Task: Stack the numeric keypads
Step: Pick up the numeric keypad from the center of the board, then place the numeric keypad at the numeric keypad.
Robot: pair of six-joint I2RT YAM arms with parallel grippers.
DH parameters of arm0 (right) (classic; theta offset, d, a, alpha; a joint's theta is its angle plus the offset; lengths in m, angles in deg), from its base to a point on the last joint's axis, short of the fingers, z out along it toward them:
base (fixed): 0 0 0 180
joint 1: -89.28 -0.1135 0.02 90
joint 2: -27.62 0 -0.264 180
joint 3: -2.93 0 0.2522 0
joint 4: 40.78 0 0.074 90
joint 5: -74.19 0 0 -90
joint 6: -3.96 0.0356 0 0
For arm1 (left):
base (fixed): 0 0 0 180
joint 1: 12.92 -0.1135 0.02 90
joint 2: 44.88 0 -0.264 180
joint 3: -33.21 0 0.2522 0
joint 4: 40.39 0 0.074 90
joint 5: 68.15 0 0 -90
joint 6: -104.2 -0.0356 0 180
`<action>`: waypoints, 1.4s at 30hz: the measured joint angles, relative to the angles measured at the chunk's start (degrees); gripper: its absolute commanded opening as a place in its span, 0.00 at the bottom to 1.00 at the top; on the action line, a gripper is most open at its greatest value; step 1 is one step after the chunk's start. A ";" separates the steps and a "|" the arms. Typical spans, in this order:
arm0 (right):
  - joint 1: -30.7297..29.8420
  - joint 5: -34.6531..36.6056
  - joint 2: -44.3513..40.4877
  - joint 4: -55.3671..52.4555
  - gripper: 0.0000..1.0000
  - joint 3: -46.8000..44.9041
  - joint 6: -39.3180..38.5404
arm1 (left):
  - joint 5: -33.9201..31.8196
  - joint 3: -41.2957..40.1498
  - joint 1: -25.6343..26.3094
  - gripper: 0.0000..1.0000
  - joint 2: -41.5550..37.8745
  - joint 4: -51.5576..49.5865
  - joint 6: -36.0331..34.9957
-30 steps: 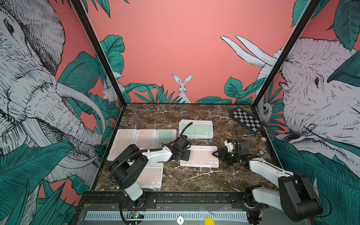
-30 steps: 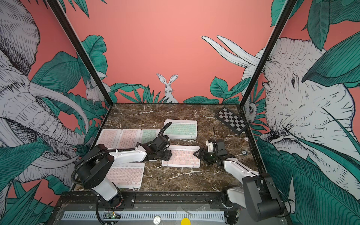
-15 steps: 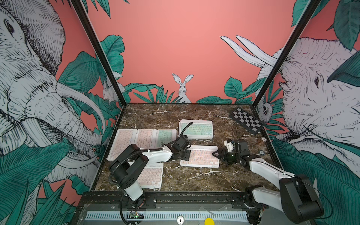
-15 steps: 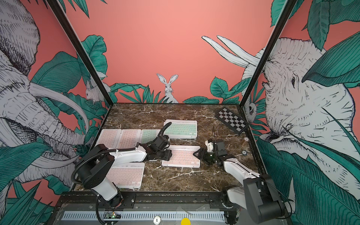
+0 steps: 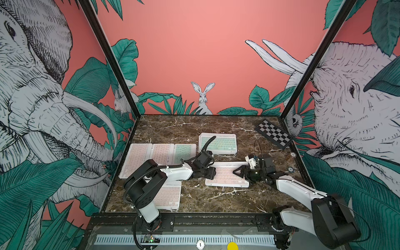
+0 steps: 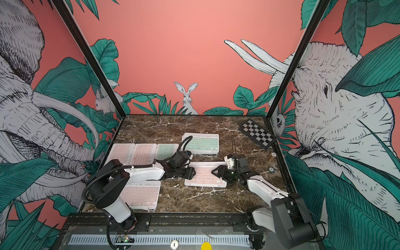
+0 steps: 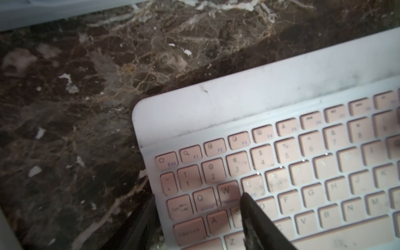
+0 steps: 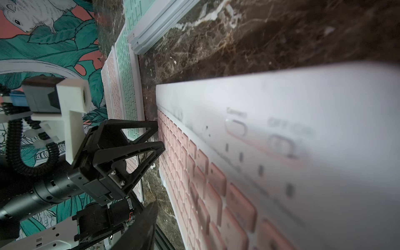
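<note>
The brown marble counter point(image 5: 173, 127) is seen across the lower middle of both top views. The left arm point(image 5: 175, 172) is stretched in from the lower left of the frame and the right arm point(image 5: 296, 190) from the lower right, both low over the counter.

Left of centre, a row of three keypads point(image 5: 161, 152) is laid edge to edge, two pink and one mint, the mint one nearest the centre. Just above centre a mint-topped pile point(image 5: 218, 144) is set; in the right wrist view several white frames are seen layered under its mint keys. At the centre of the frame the middle pink keypad point(image 5: 225, 176) is placed between the two claws, apart from both the pile and the row. Whether it is resting on the counter or raised off it cannot be told. A lower pink keypad point(image 5: 168, 195) is found toward the lower left, partly covered by the left arm. The checkered board point(image 5: 273, 134) is placed in the counter's upper right corner.

The left claw point(image 5: 213, 173) is set at the left short edge of the middle pink keypad and is still part open. In the left wrist view one finger point(image 7: 253, 216) is seen over the keys beside W and E, and the other point(image 7: 145, 220) shows as a dark blur just off the keypad's edge. The right claw point(image 5: 235, 172) is positioned at the keypad's right end, with one triangular finger lying flat above the pink keys. Its second finger is hidden, but the keypad is not gripped there.
</note>
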 measured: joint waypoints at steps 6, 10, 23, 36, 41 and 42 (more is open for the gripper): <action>0.02 0.81 -1.84 -2.73 0.32 0.76 -0.94 | 0.09 0.00 0.11 0.63 -0.02 -0.02 0.11; 0.33 0.81 -2.78 -4.02 0.06 1.07 -0.59 | -0.15 0.00 0.24 0.63 -0.13 -0.15 0.68; 0.04 -0.87 -8.63 -8.50 0.00 6.69 -0.02 | -6.64 5.42 0.50 0.64 -5.75 -9.75 -1.79; 0.50 -2.99 -2.43 -13.79 0.00 22.27 -0.92 | -6.80 14.36 -8.66 0.66 -14.01 -17.79 -0.28; 1.70 -5.88 6.95 -12.09 0.00 29.24 -1.36 | -6.58 16.17 -12.55 0.67 -14.21 -20.28 0.09; 1.92 -6.32 8.70 -11.69 0.00 30.47 -1.42 | -6.56 16.44 -13.25 0.67 -14.23 -20.81 0.13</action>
